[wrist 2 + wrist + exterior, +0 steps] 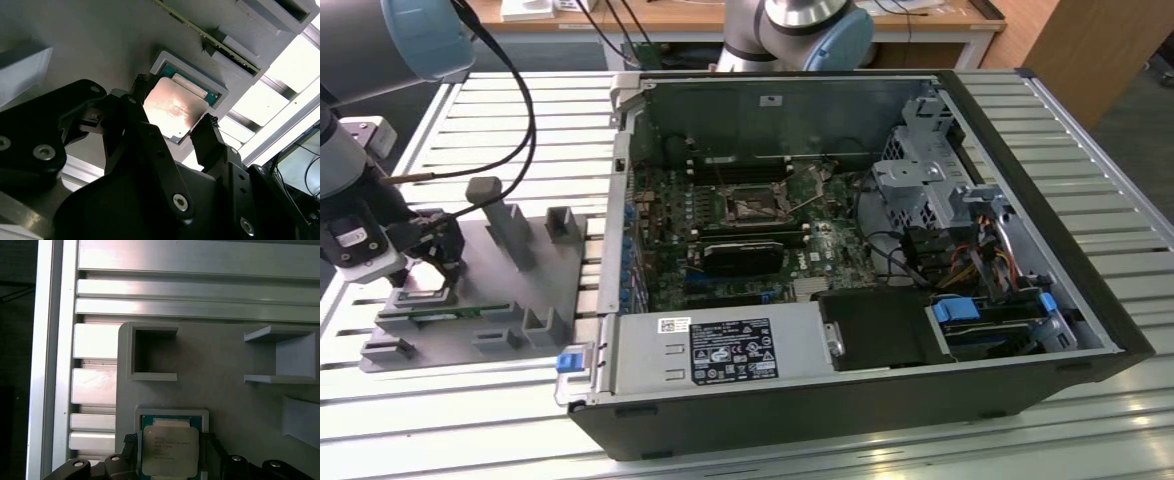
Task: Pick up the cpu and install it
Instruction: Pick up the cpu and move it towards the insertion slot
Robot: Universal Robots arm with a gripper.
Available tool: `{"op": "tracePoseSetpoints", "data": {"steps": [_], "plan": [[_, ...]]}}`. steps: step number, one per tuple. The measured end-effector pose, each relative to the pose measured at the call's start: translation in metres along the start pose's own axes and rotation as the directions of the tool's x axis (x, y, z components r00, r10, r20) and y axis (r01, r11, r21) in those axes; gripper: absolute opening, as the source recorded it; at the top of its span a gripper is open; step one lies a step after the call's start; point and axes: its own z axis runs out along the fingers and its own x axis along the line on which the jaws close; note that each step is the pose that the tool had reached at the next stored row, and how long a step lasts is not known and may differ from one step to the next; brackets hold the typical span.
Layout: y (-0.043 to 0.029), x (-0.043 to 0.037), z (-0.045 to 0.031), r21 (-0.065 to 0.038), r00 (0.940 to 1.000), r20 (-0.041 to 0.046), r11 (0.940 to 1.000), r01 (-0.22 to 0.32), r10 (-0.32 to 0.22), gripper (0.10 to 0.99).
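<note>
The cpu [171, 449] is a small square chip with a shiny metal top; it lies flat in a raised square nest of the grey fixture plate [225, 395]. In both wrist views my gripper [174, 104] is low over the cpu [172, 107], and its black fingertips [139, 86] stand on two opposite sides of the chip with a narrow gap at each edge. The jaws are open and the chip rests in its nest. In the exterior view the gripper [422, 272] hangs over the fixture plate [520, 290] at the exterior view's left. The motherboard socket [757, 207] sits inside the open computer case [854, 250].
Upright grey holders [500, 215] rise from the fixture plate beside the gripper. A green memory stick [434, 312] lies along the plate's near side. Black cables [520, 110] trail from the arm. The case's power supply [720, 350] and drive cage [947, 190] flank the motherboard on the slatted table [480, 420].
</note>
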Motion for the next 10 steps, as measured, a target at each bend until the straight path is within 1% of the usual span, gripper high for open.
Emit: {"op": "tracePoseSetpoints", "data": {"steps": [1, 7, 9, 10], "plan": [[0.0, 0.0, 0.0, 0.0, 1.0, 0.0, 1.0, 0.0, 0.0, 0.635], [0.0, 0.0, 0.0, 0.0, 1.0, 0.0, 1.0, 0.0, 0.0, 0.635], [0.0, 0.0, 0.0, 0.0, 1.0, 0.0002, 1.0, 0.0, 0.0, 0.62], [0.0, 0.0, 0.0, 0.0, 1.0, 0.0001, 1.0, 0.0, 0.0, 0.553]]}}
